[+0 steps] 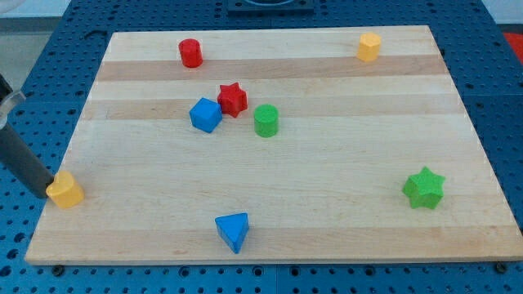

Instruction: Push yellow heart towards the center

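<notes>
My tip touches the yellow heart on its left side, at the tabletop's left edge. The tool is a plain rod, holding nothing. The center lies to the heart's upper right.

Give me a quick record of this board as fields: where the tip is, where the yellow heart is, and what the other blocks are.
tip: my tip at the view's left edge, touching the left side of the yellow heart
target: yellow heart, near the board's left edge, far from centre
near centre: blue cube, red star, green cylinder
top: red cylinder, yellow block
right: green star
bottom: blue triangle
surface: wooden board
</notes>
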{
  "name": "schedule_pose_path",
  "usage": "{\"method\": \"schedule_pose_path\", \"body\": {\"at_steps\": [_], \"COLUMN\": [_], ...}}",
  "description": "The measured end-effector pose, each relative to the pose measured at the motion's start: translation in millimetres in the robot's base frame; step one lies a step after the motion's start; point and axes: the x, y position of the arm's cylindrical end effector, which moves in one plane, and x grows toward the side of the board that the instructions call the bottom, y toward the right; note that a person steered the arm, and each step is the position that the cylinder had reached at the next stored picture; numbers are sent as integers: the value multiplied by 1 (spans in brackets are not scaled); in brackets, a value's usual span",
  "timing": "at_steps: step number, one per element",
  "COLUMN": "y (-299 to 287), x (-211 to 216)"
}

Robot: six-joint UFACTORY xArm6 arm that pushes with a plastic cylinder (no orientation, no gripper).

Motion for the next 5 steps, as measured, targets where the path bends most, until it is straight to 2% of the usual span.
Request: {"method": "schedule_pose_path", "body": {"at_steps": [1, 2, 3, 4, 5], "y": [10, 13, 15, 55, 91], "x": [44, 45, 21, -1, 1]}}
